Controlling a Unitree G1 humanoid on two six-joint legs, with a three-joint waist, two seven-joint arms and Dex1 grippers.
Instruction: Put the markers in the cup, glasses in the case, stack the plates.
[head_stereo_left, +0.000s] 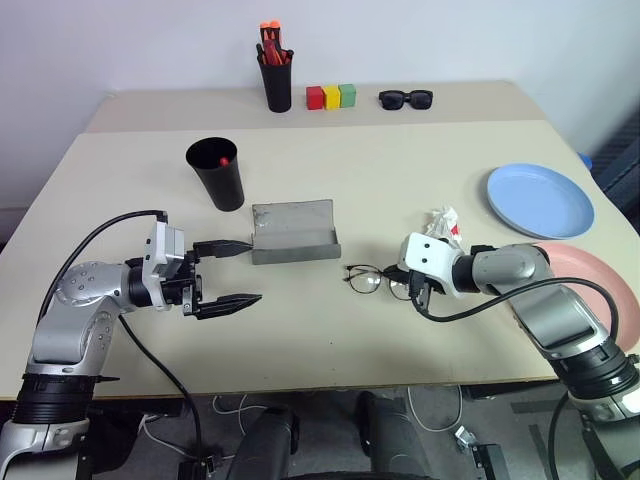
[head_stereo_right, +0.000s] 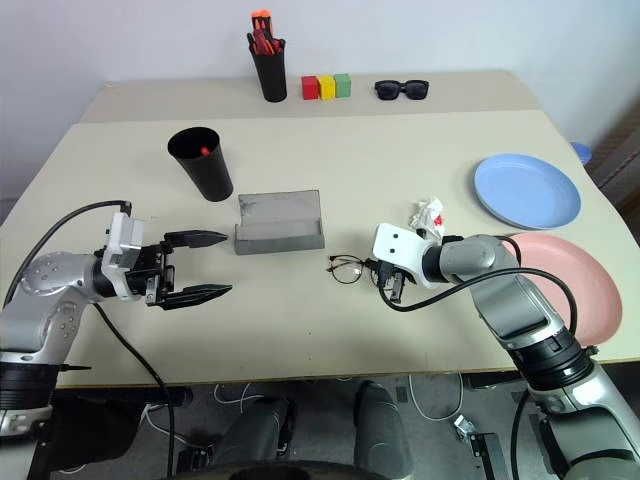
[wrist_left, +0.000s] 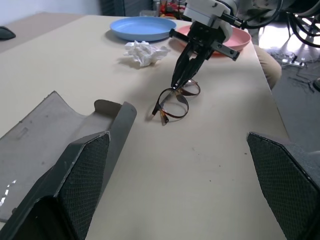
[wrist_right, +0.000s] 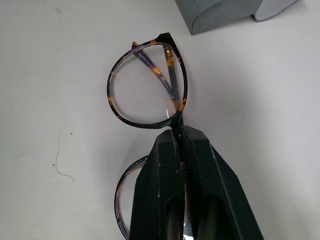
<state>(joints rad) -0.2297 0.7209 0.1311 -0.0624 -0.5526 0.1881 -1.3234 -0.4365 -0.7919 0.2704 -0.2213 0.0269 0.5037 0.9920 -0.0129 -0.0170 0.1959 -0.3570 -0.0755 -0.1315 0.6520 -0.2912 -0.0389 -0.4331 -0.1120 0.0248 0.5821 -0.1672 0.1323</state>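
**Right gripper pinches the glasses at the bridge**

The glasses (wrist_right: 147, 92), thin tortoiseshell-dark wire frame with clear round lenses, lie on the table (head_stereo_left: 330, 330) just beside the open grey case (head_stereo_left: 293, 231). The right gripper (wrist_right: 178, 137) is clamped on their bridge. The left gripper (head_stereo_left: 232, 272) hovers with fingers spread.

No readable text, label or number shows anywhere.

Bare tabletop (head_stereo_left: 330, 330) lies between the glasses (head_stereo_left: 372, 279) and the open case (head_stereo_left: 293, 232); nothing blocks that stretch. Crumpled paper (head_stereo_left: 441, 222) sits just behind the right gripper (head_stereo_left: 420, 297). Left gripper (head_stereo_left: 238, 272) hangs near the case's left end. Cup (head_stereo_left: 218, 173) stands behind it.
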